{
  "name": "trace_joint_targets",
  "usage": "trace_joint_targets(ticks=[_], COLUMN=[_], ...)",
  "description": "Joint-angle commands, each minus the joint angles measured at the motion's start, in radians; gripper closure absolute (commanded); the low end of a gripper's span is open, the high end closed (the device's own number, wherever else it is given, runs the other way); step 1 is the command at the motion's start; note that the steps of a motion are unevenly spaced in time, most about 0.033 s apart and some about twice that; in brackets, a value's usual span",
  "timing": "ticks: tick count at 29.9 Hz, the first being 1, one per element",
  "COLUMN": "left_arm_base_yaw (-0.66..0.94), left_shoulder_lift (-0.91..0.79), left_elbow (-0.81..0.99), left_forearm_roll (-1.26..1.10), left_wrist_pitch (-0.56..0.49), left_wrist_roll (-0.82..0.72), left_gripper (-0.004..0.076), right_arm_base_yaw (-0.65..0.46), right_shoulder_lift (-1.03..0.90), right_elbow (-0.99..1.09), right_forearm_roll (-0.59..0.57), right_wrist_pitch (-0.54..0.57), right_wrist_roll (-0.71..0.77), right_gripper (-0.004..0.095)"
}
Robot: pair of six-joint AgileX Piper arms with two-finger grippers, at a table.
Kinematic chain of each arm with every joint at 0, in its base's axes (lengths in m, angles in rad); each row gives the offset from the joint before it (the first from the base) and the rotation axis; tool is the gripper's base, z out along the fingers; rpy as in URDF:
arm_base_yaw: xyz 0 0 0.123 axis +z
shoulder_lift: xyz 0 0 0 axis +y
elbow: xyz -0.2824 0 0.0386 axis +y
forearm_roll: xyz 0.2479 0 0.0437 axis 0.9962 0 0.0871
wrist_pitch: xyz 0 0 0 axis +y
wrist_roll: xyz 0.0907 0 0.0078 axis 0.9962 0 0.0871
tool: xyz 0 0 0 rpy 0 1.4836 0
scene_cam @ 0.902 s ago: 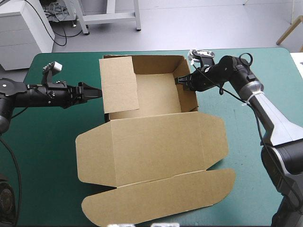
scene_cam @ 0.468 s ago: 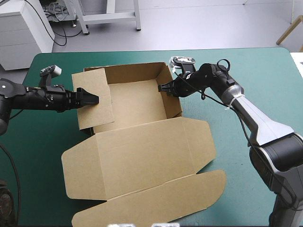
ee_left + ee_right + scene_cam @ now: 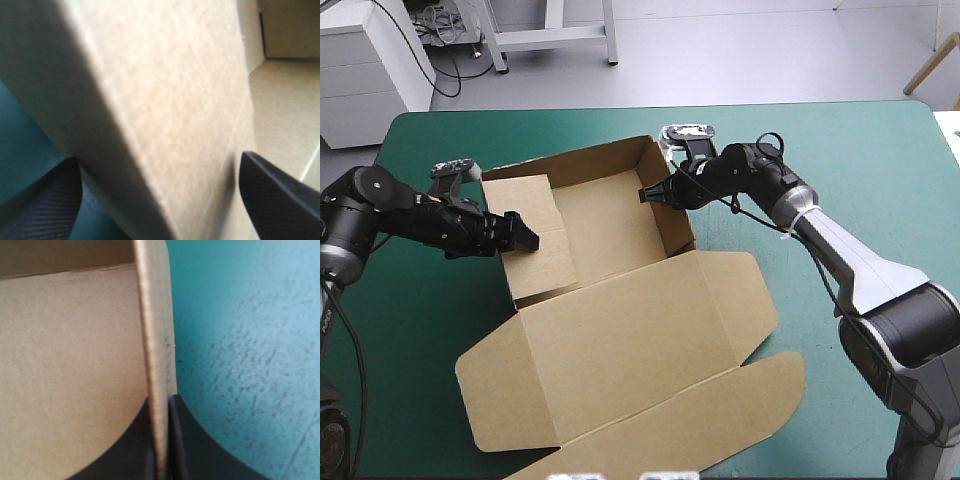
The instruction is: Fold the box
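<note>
The brown box stands as an open tray with its walls raised. Its lid lies flat toward the table's front, and the outer flap is spread beyond it. My left gripper is at the tray's left wall, where a side panel leans inward. In the left wrist view its fingers stand wide apart with that board between them. My right gripper is shut on the top edge of the right wall, one finger inside the tray and one outside.
The teal-green cover shows to the right of the box and at the far side. The lid's outer flap reaches close to the table's front edge. The left arm lies near the table's left edge.
The box has slid to the left and turned a little, its right wall carried along by my right gripper. My left arm has bent and moved down and toward the table's front, its gripper staying at the left wall.
</note>
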Motion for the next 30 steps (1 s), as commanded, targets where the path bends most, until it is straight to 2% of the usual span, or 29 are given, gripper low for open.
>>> trace_joint_targets(ticks=[1, 6, 11, 14, 16, 22, 30], left_arm_base_yaw=[-0.061, -0.111, -0.159, -0.192, -0.216, -0.254, -0.254], left_shoulder_lift=[-0.038, -0.038, -0.038, -0.038, -0.038, -0.033, 0.049], left_elbow=[-0.027, -0.027, -0.027, -0.027, -0.027, -0.027, -0.090], left_forearm_roll=[0.034, 0.122, 0.237, 0.333, 0.371, 0.387, 0.412], left_wrist_pitch=[-0.041, -0.106, -0.155, -0.189, -0.214, -0.300, -0.258], left_wrist_roll=[-0.127, -0.245, -0.378, -0.468, -0.481, -0.495, -0.495], left_gripper=[0.0150, 0.0223, 0.0380, 0.0547, 0.0715, 0.0734, 0.0734], right_arm_base_yaw=[0.017, 0.023, 0.023, 0.030, 0.032, 0.034, 0.034], right_shoulder_lift=[-0.059, -0.059, -0.059, -0.059, -0.059, -0.063, -0.093], right_elbow=[-0.030, -0.030, -0.030, -0.030, -0.030, -0.030, -0.030], right_forearm_roll=[0.062, 0.056, 0.056, 0.056, 0.056, 0.015, -0.127], right_wrist_pitch=[-0.054, -0.048, -0.036, -0.029, -0.019, 0.036, 0.121], right_wrist_roll=[0.036, 0.050, 0.075, 0.087, 0.089, 0.094, 0.137], right_gripper=[0.0921, 0.0921, 0.0921, 0.0921, 0.0921, 0.0921, 0.0921])
